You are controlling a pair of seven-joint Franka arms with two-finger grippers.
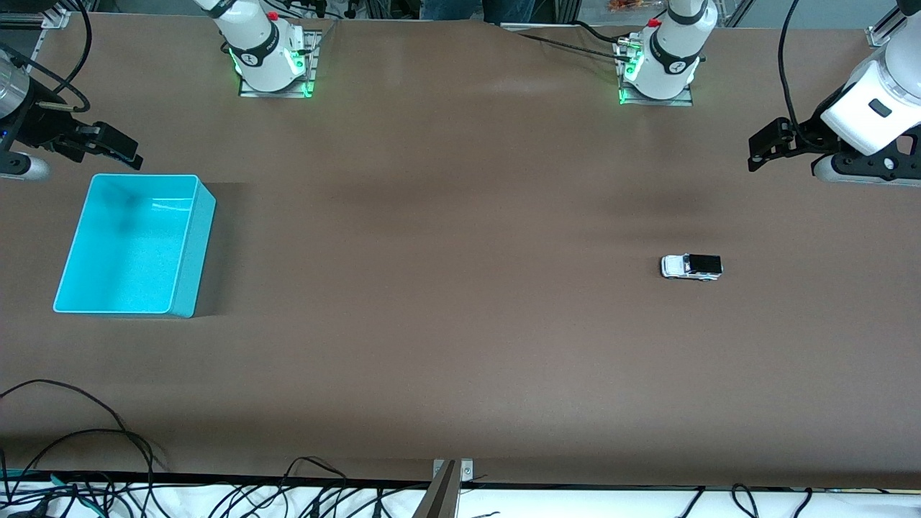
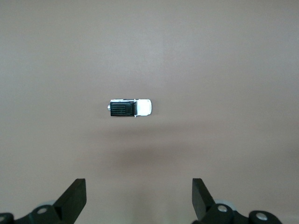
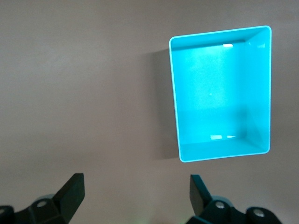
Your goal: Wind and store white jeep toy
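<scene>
While both arms wait, left end effector (image 1: pixel 764 150) and right end effector (image 1: pixel 115 147) released, the white jeep toy (image 1: pixel 691 267) sits lower right on the table (image 1: pixel 460 324); likely light, rigid, best pinched across its sides.

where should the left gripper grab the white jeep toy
Take the white jeep toy across its two long flanks at mid-body, coming straight down from above. It sits flat on its wheels on the open table, lying lengthwise along the table. The left gripper is open and wider than the body.
</scene>
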